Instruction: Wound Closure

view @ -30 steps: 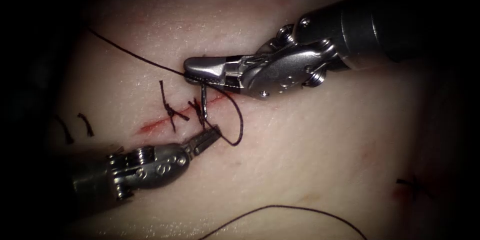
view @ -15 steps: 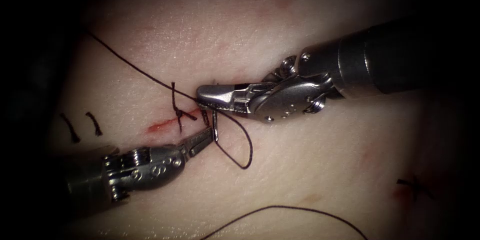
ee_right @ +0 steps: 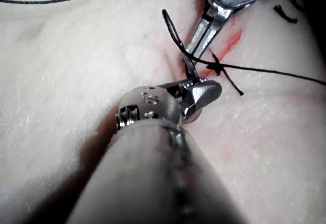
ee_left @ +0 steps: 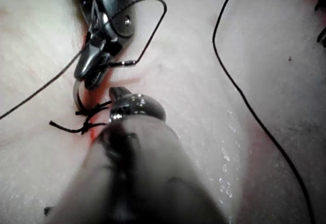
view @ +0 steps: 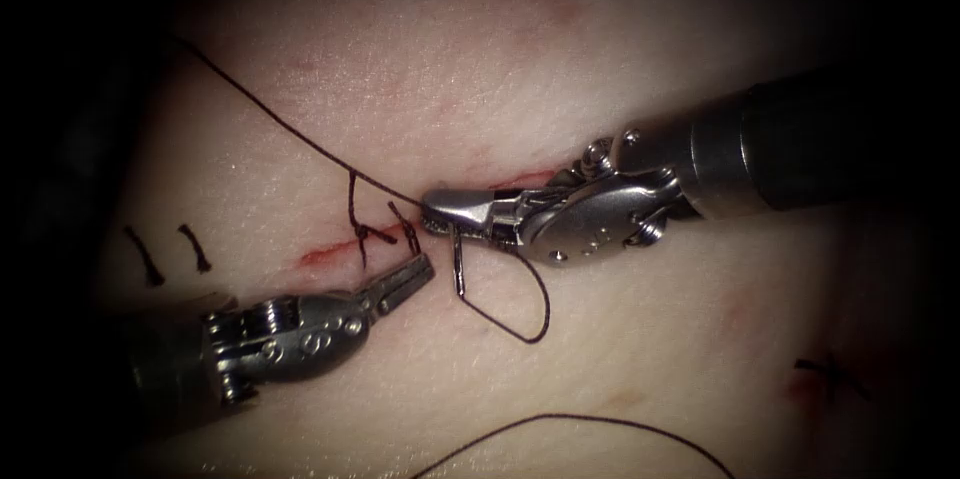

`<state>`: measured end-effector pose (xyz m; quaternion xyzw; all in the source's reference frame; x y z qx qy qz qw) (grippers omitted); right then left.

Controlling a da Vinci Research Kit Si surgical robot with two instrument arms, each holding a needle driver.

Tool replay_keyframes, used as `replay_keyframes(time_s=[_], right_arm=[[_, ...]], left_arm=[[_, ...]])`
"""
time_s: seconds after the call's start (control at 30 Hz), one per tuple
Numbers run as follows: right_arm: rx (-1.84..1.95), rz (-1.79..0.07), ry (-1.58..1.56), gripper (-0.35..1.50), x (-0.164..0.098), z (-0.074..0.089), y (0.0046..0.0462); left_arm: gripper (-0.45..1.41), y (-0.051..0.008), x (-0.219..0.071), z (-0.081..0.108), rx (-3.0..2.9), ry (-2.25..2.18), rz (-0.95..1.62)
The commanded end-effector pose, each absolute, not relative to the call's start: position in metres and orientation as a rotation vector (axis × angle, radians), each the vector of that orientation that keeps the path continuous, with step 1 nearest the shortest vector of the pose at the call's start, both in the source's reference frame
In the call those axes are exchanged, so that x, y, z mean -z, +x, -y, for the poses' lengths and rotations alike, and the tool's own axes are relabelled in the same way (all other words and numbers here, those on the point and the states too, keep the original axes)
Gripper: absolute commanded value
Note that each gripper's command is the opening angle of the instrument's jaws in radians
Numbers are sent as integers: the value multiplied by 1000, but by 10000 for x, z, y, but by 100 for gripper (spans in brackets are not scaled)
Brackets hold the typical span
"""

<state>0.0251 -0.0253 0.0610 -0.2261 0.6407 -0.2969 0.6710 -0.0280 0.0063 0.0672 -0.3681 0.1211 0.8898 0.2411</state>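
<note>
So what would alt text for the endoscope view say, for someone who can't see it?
The right tool, jaws shut, grips a curved needle near its thread end, the needle hanging free above pale tissue. Dark thread loops below it. The left tool points at a knotted stitch on the red cut.

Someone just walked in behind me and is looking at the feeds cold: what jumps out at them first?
The right claw, at the middle of the cut, is shut on the curved needle, which hangs below it clear of the tissue. From the needle a dark loop of thread trails, and a long strand runs up to the left. Just left sits a tied knot over red fluid, with the left claw close below it.
</note>
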Motion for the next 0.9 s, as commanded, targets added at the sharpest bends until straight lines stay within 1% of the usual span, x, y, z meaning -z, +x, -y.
replay_keyframes(time_s=[0.03,0.47,0.77,0.9], right_arm=[[658,-1447,-499,-35,-612,255,261],[589,-1440,-391,-35,-631,260,264],[378,-1453,-228,-35,-621,222,264],[317,-1464,-204,-35,-617,212,264]], left_arm=[[-32,-286,-678,-64,-2433,-1010,-330],[-32,-286,-678,-64,-2431,-1012,-327],[-32,-297,-679,-70,-2421,-1026,-320],[-32,-301,-677,-74,-2415,-1030,-315]])
